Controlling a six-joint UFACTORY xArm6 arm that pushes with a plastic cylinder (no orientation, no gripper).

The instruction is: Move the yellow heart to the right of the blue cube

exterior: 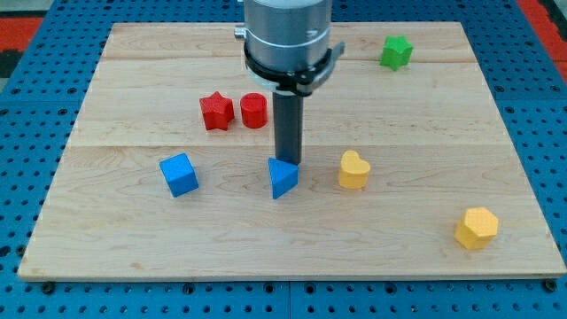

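The tip (288, 164) touches the blue triangle (283, 178); with no hand fitted, it may drag it instead of the yellow heart (353, 170), far from the blue cube (179, 174).

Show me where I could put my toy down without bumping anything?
Bare wood lies left of the red star, and between the green star and yellow heart. It's crowded around my tip, touching the blue triangle.

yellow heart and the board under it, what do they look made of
Yellow heart: looks like solid moulded plastic or painted wood; even colour, smooth faces, soft matte sheen, so I cannot tell which. Board: pale wood, with visible grain lines and plank seams, and a smooth, lightly finished surface. My tip rests by the blue triangle.
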